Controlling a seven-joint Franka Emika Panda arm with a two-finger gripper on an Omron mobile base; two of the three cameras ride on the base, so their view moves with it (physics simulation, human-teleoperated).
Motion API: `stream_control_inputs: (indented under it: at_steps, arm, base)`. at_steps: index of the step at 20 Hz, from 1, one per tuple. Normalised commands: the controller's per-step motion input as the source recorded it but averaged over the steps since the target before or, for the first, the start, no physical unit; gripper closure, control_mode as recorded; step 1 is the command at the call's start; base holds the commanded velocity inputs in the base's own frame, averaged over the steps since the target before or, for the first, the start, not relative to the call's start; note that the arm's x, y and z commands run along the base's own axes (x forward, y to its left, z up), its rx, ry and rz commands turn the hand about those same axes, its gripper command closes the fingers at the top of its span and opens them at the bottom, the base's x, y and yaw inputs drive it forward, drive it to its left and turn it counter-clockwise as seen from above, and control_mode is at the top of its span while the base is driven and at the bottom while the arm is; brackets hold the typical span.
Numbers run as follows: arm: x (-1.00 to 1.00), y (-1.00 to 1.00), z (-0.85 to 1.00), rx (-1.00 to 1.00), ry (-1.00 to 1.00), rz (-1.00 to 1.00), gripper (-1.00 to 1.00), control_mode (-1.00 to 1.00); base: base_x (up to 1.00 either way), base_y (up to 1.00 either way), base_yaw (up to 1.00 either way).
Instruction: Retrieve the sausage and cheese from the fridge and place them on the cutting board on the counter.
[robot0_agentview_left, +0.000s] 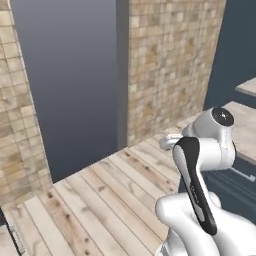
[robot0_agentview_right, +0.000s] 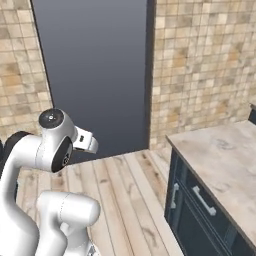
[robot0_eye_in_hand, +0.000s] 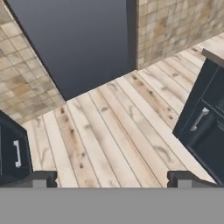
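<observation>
Now facing the fridge (robot0_agentview_right: 92, 75), door shut, a tall grey slab set between tiled walls (robot0_agentview_right: 205, 65). Gripper (robot0_eye_in_hand: 111, 178) spread wide, tips far apart at the bottom of the hand view, holding nothing, aimed down over the plank floor (robot0_eye_in_hand: 113, 127). Counter (robot0_agentview_right: 225, 155) off to the right, beige stone over dark cabinets (robot0_agentview_right: 200, 210) with silver handles (robot0_agentview_right: 204, 200). Arm (robot0_agentview_left: 205, 150) folded low ahead of the base. Sausage, cheese and board: cannot tell where.
</observation>
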Motion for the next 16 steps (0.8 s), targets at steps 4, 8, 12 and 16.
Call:
stream_control_inputs:
  at_steps: [4, 8, 12, 16]
  arm:
    - [0.00, 0.00, 0.00, 0.00, 0.00, 0.00, -1.00, 1.00]
    - [0.00, 0.00, 0.00, 0.00, 0.00, 0.00, -1.00, 1.00]
    - [0.00, 0.00, 0.00, 0.00, 0.00, 0.00, -1.00, 1.00]
    - [0.00, 0.00, 0.00, 0.00, 0.00, 0.00, -1.00, 1.00]
  base:
    - [1.00, 0.16, -0.38]
    - [1.00, 0.21, -0.41]
    - [1.00, 0.36, -0.40]
    - [1.00, 0.39, -0.38]
